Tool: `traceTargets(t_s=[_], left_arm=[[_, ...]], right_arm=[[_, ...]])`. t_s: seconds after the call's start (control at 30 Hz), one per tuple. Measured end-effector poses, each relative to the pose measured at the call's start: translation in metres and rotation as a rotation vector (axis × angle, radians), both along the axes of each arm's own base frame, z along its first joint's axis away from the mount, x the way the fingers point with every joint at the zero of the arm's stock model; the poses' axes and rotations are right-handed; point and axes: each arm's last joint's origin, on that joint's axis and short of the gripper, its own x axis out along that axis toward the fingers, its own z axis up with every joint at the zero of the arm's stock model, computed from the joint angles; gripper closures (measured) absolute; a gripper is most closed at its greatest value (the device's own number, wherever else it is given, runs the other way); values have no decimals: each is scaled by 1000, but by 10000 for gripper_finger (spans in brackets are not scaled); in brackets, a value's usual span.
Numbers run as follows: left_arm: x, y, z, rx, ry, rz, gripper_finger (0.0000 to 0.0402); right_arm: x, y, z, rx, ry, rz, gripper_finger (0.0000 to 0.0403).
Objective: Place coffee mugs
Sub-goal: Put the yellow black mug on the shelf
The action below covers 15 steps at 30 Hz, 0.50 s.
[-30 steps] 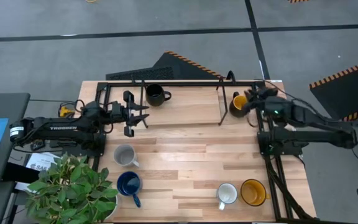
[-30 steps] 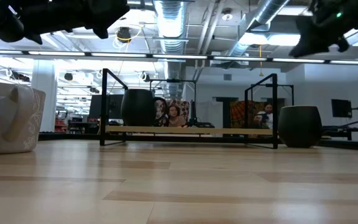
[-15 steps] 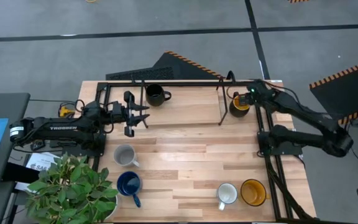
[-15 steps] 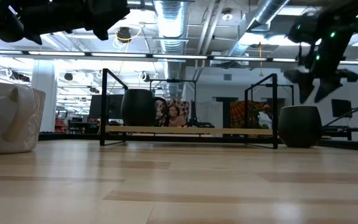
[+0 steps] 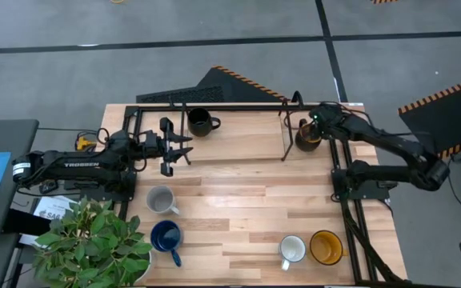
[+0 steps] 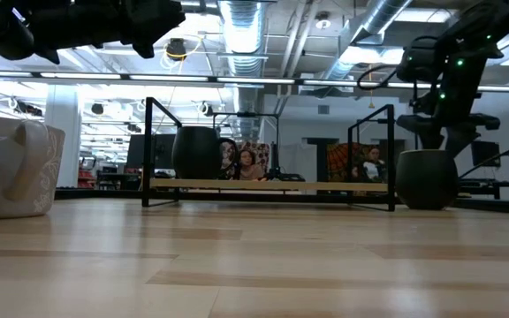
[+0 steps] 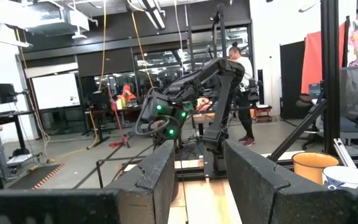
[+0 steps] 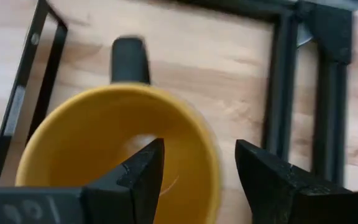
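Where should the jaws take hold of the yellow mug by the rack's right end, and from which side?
Grip the yellow mug by its rim wall, coming straight down from above. It stands upright with its mouth open upward, and the right gripper is already over it, jaws open, one finger over the inside and one outside the rim. Its dark handle points away, clear of the jaws. The left gripper waits near the black mug.

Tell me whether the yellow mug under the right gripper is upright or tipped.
Upright: the yellow mug shows its open mouth straight up to the right gripper, whose open fingers straddle its rim.
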Motion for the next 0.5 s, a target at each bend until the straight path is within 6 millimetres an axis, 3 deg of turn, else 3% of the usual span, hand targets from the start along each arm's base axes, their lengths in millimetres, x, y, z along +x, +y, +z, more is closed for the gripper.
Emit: traceTargets(t_s=[0.3,0.5], left_arm=[[0,0,0,0,0,0,274],[0,0,0,0,0,0,274]], right_arm=[[5,-1,-10,50,62,37,199],[3,-4,-9,24,96,35,295]])
